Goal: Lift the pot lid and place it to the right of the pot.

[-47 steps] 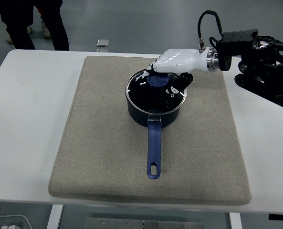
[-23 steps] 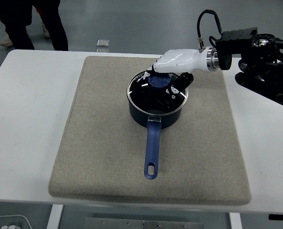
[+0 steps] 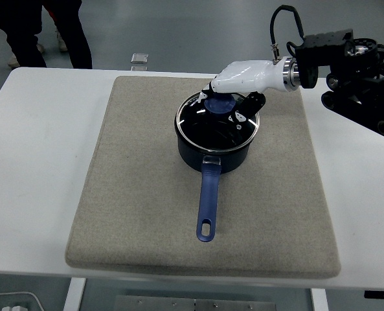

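Observation:
A dark blue saucepan (image 3: 212,159) stands on the grey mat (image 3: 133,181). Its blue handle (image 3: 208,201) points toward the table's near edge. The glass lid (image 3: 211,126) has a metal rim and a blue knob (image 3: 216,105). My right hand (image 3: 234,97), white with black fingers, reaches in from the right and is shut on the knob. The lid sits over the pot, tilted, its right edge raised a little above the rim. The left arm is out of view.
The mat covers the middle of the white table (image 3: 36,142), with bare mat to the right of the pot (image 3: 285,168). A small silver object (image 3: 138,60) lies at the table's far edge. A person's legs (image 3: 23,29) show at top left.
My right hand has risen a little with the knob in its grasp. The lid has come up and shifted slightly right. The pot has barely moved.

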### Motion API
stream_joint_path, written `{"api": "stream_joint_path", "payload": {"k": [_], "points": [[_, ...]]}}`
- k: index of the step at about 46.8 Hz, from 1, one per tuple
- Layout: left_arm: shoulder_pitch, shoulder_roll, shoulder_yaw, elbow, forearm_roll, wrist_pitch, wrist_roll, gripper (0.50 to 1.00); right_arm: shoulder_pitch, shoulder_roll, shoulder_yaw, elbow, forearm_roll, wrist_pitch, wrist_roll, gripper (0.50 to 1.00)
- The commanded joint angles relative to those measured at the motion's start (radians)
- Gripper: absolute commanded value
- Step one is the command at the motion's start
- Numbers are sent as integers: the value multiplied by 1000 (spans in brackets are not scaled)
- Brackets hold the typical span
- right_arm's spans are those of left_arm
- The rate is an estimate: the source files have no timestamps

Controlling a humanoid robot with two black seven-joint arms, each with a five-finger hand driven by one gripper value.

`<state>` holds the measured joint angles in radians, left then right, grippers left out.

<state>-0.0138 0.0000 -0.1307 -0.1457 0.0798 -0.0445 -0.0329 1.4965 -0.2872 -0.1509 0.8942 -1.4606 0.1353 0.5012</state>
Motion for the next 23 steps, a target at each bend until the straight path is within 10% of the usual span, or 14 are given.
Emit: {"api": "stream_joint_path", "payload": {"k": [1, 23], "points": [[0, 0, -1, 0, 0, 0, 1, 1000, 11, 0, -1, 0, 0, 0, -1, 500], [0, 0, 0, 0, 0, 0, -1, 1000, 44, -3, 14, -74, 28, -2, -3, 500]]}}
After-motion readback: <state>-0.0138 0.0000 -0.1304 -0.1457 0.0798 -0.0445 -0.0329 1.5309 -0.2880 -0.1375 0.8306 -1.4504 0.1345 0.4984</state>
